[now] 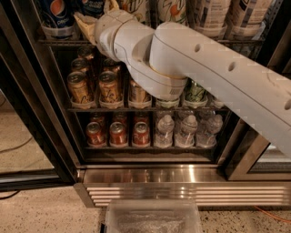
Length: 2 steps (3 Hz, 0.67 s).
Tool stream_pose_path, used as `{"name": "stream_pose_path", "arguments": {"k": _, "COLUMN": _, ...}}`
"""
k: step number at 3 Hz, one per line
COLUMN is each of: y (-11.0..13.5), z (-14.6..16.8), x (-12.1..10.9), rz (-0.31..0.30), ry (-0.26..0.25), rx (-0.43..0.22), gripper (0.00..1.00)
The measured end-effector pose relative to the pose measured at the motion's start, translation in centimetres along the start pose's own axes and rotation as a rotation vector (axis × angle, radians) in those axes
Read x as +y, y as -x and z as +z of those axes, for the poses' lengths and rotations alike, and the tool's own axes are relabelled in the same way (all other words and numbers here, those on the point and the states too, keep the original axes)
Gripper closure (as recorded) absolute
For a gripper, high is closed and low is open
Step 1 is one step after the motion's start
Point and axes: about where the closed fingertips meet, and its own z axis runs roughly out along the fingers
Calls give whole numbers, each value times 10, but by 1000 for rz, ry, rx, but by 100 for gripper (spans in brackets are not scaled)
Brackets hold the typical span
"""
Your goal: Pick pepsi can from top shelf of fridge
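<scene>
The fridge (41, 136) is a black-framed cooler with wire shelves. The top shelf (63, 42) runs along the upper edge of the camera view. A dark blue pepsi can (57, 12) stands at its far left, cut off by the frame's top. A second dark blue can (94, 5) stands right of it, mostly hidden. My gripper (94, 17) is at the top shelf, right at this second blue can and just right of the left pepsi can. My white arm (204, 77) crosses the view from the lower right. Green-white and pale cans (172, 10) fill the rest of the shelf.
Gold cans (79, 86) and green cans (195, 91) fill the middle shelf. Red cans (118, 133) and water bottles (186, 131) fill the lower one. Below is a ribbed steel base (173, 189). A clear plastic bin (152, 218) sits at the front.
</scene>
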Motion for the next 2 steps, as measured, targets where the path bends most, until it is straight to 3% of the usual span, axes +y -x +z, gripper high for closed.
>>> {"name": "stream_pose_path", "arguments": {"k": 1, "y": 1, "z": -4, "x": 3, "rz": -2, "ry": 21, "rx": -3, "gripper": 100}}
{"name": "stream_pose_path", "arguments": {"k": 2, "y": 24, "z": -15, "x": -4, "rz": -22, "ry": 52, "rx": -56, "gripper": 100}}
